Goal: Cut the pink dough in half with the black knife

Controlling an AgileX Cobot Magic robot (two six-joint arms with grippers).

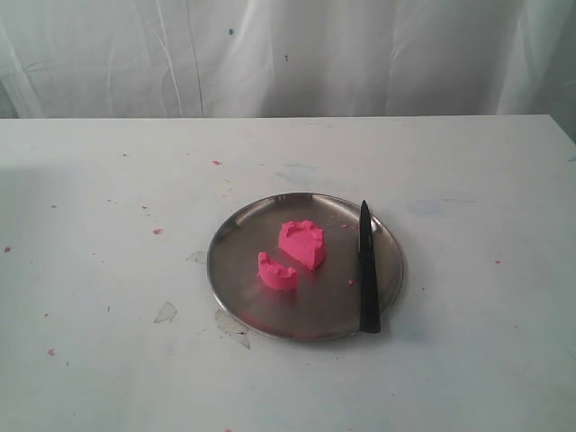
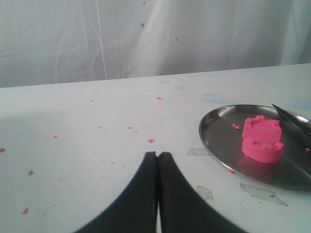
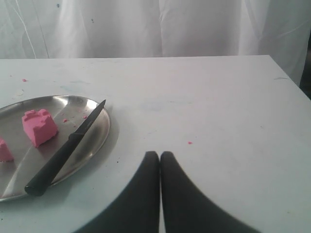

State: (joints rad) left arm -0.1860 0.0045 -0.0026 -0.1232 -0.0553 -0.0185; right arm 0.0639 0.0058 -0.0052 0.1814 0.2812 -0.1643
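Note:
The pink dough lies in two pieces on the round steel plate (image 1: 238, 236): a larger half (image 1: 302, 243) and a smaller half-round piece (image 1: 277, 273) just in front of it. The same two pieces (image 2: 262, 139) overlap in the left wrist view. The black knife (image 1: 365, 267) rests along the plate's right side, handle over the near rim; the knife (image 3: 63, 150) also shows in the right wrist view beside one dough piece (image 3: 39, 126). My left gripper (image 2: 158, 154) is shut and empty over the bare table, left of the plate. Right of the plate, my right gripper (image 3: 160, 154) is shut and empty. Neither gripper shows in the exterior view.
The white table (image 1: 108, 270) carries small pink crumbs (image 1: 157, 231) and a few scuffed patches (image 1: 166, 312) near the plate. A white curtain (image 1: 288, 54) hangs behind the table's far edge. The table's right edge (image 3: 286, 77) shows in the right wrist view.

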